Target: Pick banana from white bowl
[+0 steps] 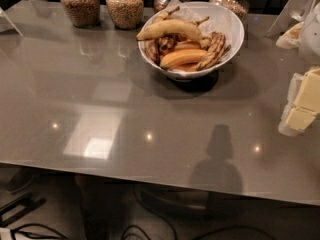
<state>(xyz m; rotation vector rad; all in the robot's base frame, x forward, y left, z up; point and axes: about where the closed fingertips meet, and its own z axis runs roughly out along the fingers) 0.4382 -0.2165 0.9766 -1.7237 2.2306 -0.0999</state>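
Banana (170, 29) lies topmost on the fruit heap in white bowl (231, 24). Light, soft, probably bruises easily: grip it mid-body, across the curve, gently. Gripper (301, 106) sits at your right frame edge, well apart; jaws are open.

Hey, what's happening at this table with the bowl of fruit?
Nothing is being handled right now. The robot's gripper hangs at the right edge of the view, over the grey table and well apart from the white bowl. The banana, long, pale yellow and speckled, lies untouched on top of the other bananas in the bowl. Behind the bowl, glass jars of grain stand along the table's far edge.
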